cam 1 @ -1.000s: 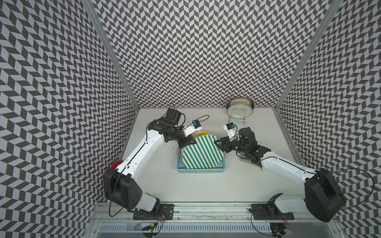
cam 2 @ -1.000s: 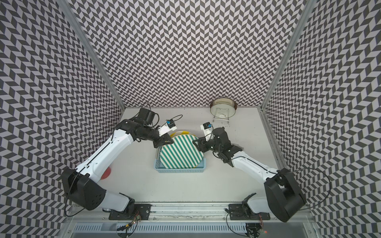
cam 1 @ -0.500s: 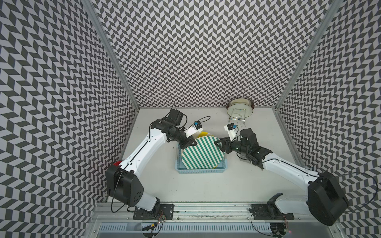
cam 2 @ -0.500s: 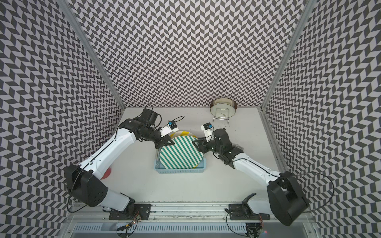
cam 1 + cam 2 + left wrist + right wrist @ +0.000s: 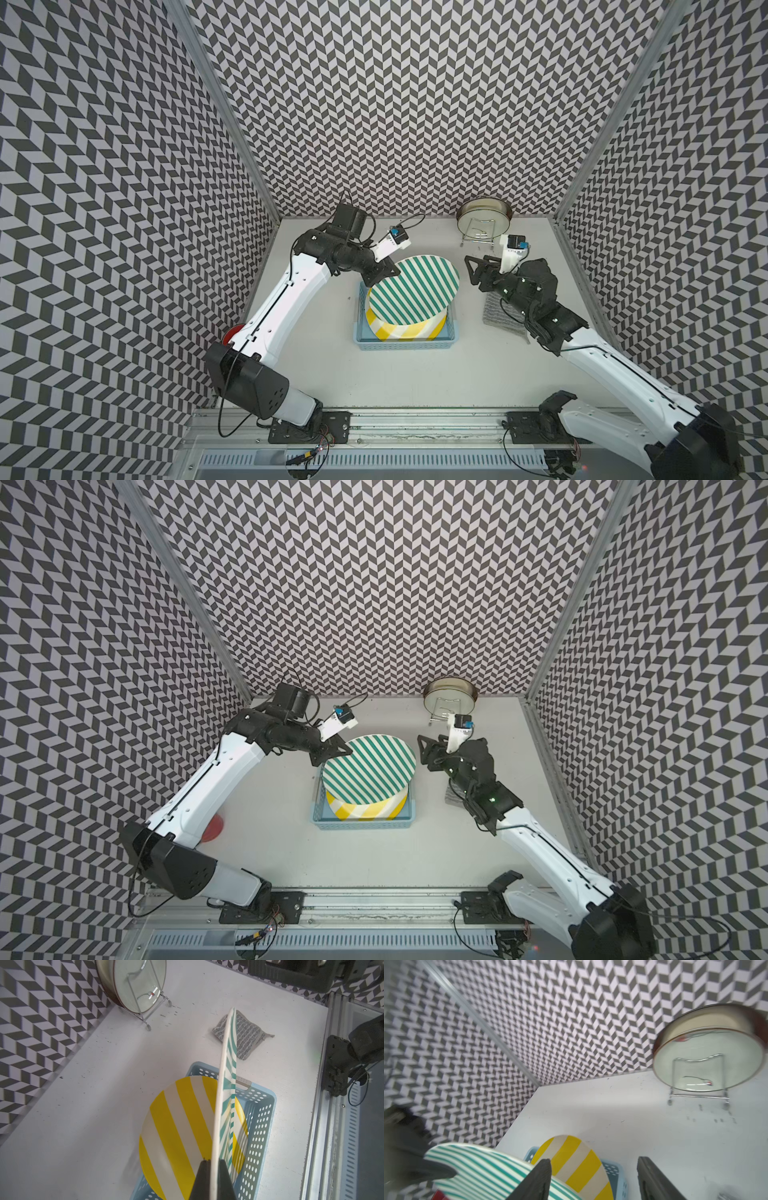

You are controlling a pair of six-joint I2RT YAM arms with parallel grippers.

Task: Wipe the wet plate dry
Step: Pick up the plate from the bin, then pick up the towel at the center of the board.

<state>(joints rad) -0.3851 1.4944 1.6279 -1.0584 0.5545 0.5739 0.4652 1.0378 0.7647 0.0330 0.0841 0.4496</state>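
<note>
Green plate [image 5: 413, 289] lifted higher, left gripper [image 5: 388, 274] clamped on rim; right gripper [image 5: 471, 270] withdrawn, open, empty; cloth [image 5: 498, 309] behind it, wiping unstarted.

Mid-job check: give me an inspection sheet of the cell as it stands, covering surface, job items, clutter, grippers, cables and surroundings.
Surface: white table, dark specks near the stand, no pooled water visible.
Job's things: green-striped plate held tilted over the blue basket; yellow-striped plate in the basket; grey cloth flat on the table below the right arm.
Clutter: round dish on a wire stand at the back wall; red object, partly hidden by the left arm.
Grippers: left gripper shut on the green-striped plate's rim; right gripper open, beside the plate, apart.
Cables: wrist-camera cable loops free; no snag seen.
Surroundings: chevron walls; front rail.
</note>
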